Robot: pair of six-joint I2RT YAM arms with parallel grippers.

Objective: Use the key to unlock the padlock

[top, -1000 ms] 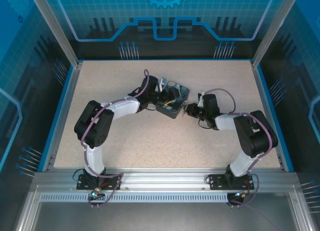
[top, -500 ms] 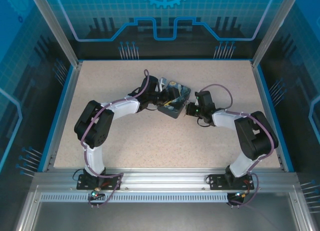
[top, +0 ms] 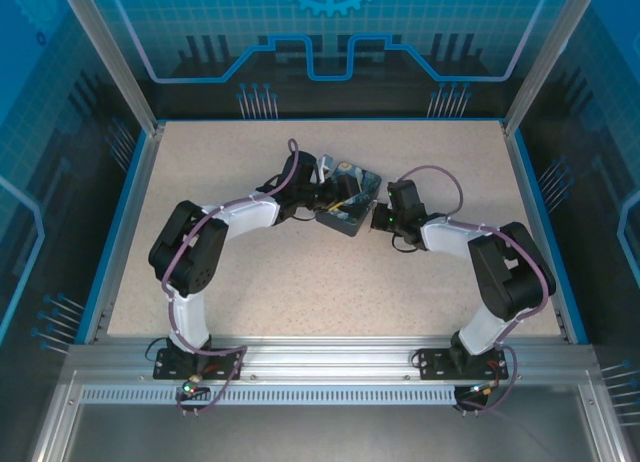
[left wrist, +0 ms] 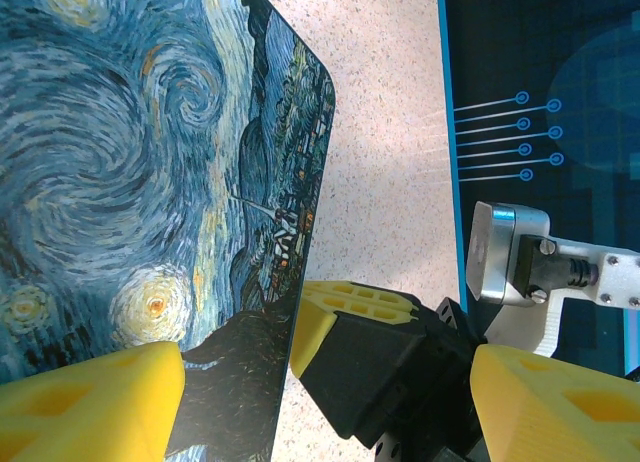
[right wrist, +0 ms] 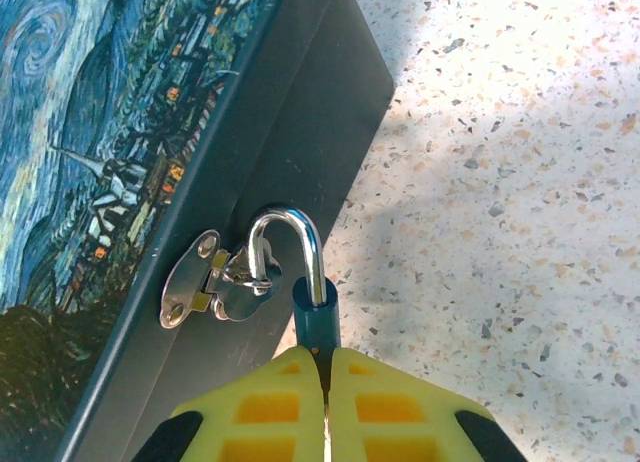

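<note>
Right gripper [right wrist: 326, 382], bottom centre of my wrist view, has its yellow pads [right wrist: 268, 412] pressed together, tips touching the padlock [right wrist: 315, 317] directly above: dark teal body, shiny silver shackle hooked through the hasp [right wrist: 215, 277] on the dark side wall of the painted box [right wrist: 100, 112].

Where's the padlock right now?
In the right wrist view, low centre: the padlock is hooked by its shackle through the hasp on the dark side of the painted box, its body just above the right gripper's closed tips.
</note>
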